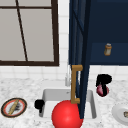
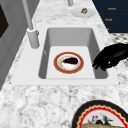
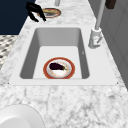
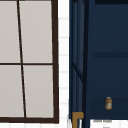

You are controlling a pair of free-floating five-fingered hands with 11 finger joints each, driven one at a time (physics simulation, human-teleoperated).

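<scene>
Carrying step, as judged: the right hand (image 1: 103,79) is clasping a dark red round thing (image 1: 102,91) above the tabletop (image 1: 27,86), right of the sink (image 1: 50,96). Its next move is calling for clearance from the open cabinet door (image 1: 79,37), and the left hand (image 1: 39,103) is hanging at the sink's left rim.

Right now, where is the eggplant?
The eggplant lies on the red-rimmed plate on the sink basin floor, seen in both side views. In the left side view a black hand hovers over the basin's near-side rim.

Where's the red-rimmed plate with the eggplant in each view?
Left side view: plate on the sink floor, mid-picture; faucet to its left.
Right side view: plate on the sink floor, near end; faucet to its right.
Shared landmark: the faucet.
</scene>
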